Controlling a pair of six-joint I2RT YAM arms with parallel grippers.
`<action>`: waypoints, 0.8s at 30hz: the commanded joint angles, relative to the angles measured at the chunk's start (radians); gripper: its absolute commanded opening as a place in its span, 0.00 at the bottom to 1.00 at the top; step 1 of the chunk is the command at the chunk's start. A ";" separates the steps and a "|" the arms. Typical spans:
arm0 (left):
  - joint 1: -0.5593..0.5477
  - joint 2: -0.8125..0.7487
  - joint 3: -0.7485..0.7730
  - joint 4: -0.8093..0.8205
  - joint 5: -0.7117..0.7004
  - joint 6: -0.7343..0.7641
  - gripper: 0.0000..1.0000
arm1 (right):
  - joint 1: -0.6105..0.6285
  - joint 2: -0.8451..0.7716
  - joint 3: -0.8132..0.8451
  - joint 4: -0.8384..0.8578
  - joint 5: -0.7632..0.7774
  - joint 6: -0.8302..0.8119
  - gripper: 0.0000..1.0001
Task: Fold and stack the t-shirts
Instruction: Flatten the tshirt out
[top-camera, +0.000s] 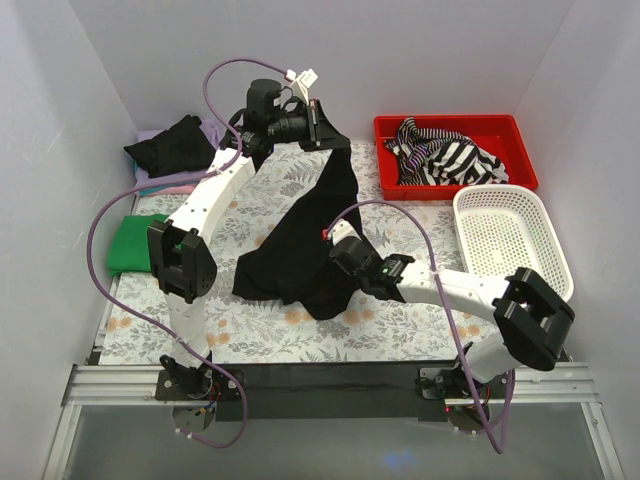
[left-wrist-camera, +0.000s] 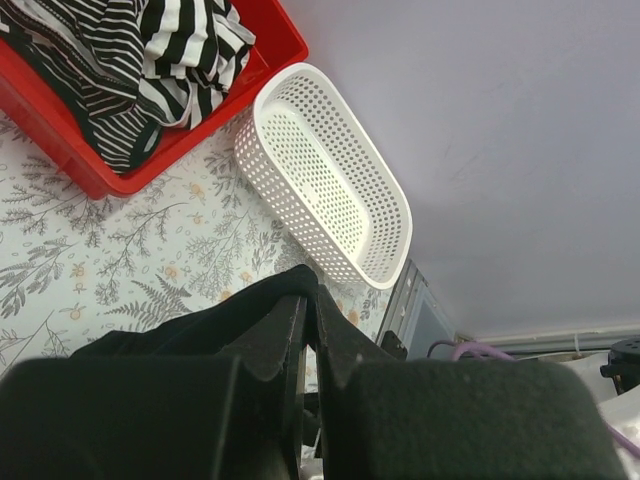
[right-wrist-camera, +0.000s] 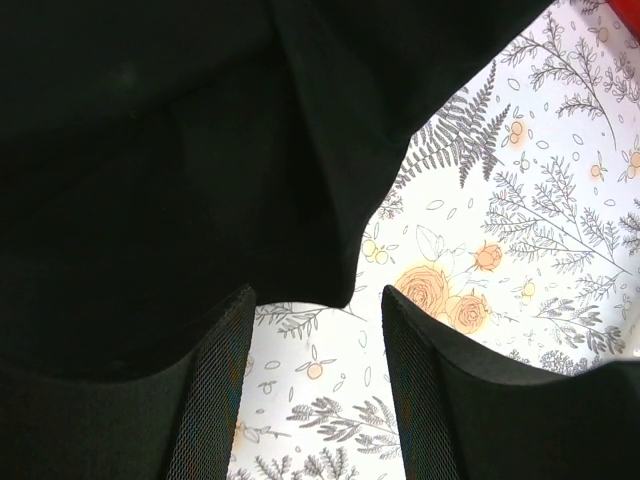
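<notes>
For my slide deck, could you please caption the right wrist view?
Open right gripper at the edge of a black t-shirt, above the floral table covering.

Six shirts are showing over the table (top-camera: 330, 335): two black, a centre black shirt (top-camera: 300, 250) and a far-left black shirt (top-camera: 175, 145), then one lilac shirt (top-camera: 150, 136), one pink shirt (top-camera: 172, 187), one green shirt (top-camera: 128, 245) and one striped shirt (top-camera: 445, 158). One tray (top-camera: 450, 121) and one basket (top-camera: 510, 240) are sitting by the right edge.

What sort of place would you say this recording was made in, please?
Probably a lab test cell for laundry folding, not a home: plain white walls box in the table, the left arm and right arm are bolted to an aluminium rail, and a striped t-shirt waits in a red tray.
</notes>
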 joint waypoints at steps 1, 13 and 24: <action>0.008 -0.063 -0.005 0.001 0.004 0.016 0.00 | -0.012 0.051 0.041 0.049 0.064 -0.026 0.60; 0.027 -0.111 -0.047 -0.001 0.015 0.020 0.00 | -0.135 0.104 0.081 0.115 -0.040 -0.101 0.01; 0.100 -0.212 -0.126 -0.140 -0.392 0.146 0.00 | -0.129 -0.395 0.317 -0.042 -0.115 -0.155 0.01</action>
